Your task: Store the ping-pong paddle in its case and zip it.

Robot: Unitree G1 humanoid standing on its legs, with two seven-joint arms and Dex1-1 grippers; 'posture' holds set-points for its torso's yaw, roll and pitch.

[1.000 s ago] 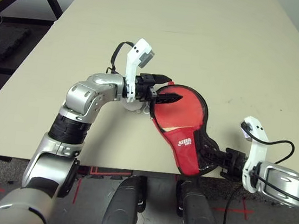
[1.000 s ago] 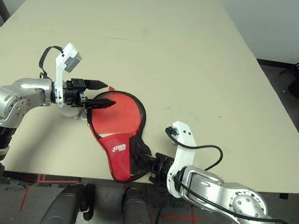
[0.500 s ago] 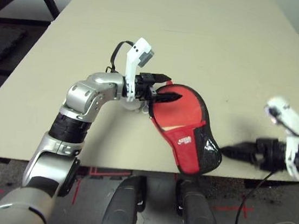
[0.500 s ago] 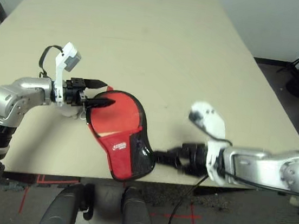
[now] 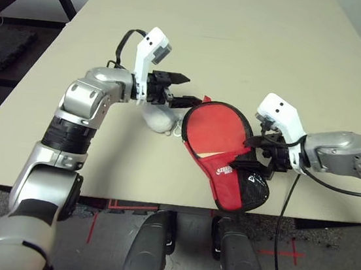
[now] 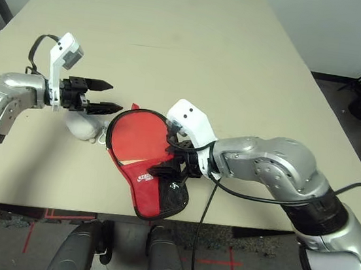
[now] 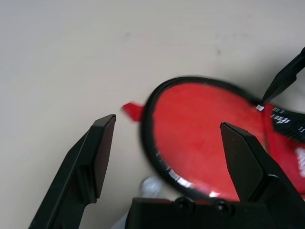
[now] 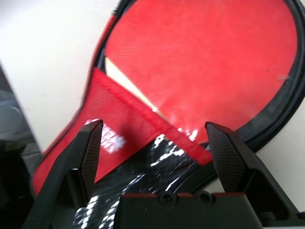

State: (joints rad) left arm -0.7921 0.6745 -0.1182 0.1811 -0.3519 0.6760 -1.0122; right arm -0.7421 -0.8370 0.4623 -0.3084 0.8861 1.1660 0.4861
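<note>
Both of my grippers stand released, holding nothing. On my left side, my left gripper (image 5: 181,89) hangs above the beige table top (image 5: 244,44) with its two black fingers (image 7: 95,157) spread wide; it points toward the round end of the case and sits just beside that end, apart from it. Below this gripper a small white rounded object (image 5: 159,119) lies on the table, touching or nearly touching the case's left edge; I cannot tell what it is. Next to the right lies the paddle-shaped red fabric case with black edging (image 5: 224,180), flat on the table near its front edge, round end away from me and narrow end toward me. Its cover is partly open: a red flap bearing a white logo (image 6: 143,178) is folded across the lower half, and black lining (image 8: 143,181) shows beside it. Inside the round part sits the ping-pong paddle with its round red rubber face (image 5: 217,128) uppermost; a strip of light wood (image 8: 125,83) shows where the face meets the flap, and the handle is covered. On the right, my right gripper (image 6: 167,163) points down over the case's right side, fingers (image 8: 90,152) wide apart, straddling the flap and lining from above; I cannot tell whether its tips touch the fabric.
</note>
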